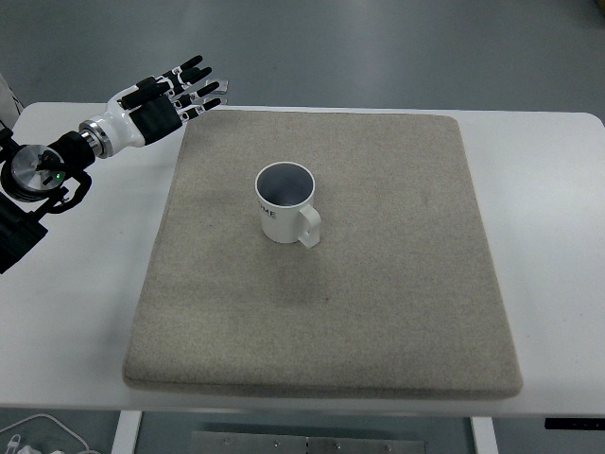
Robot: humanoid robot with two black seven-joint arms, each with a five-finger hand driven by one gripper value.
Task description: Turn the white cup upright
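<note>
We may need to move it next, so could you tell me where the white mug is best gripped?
Probably around the body of the white mug, from its left side. It stands upright, mouth up, with the handle at lower right, so the left wall is bare, and the open left robot hand is on that side.

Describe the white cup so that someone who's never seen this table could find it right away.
A large beige mat covers most of the white table. Near its middle stands the white cup, mouth up, handle toward the camera side. It is the only thing on the mat.
</note>
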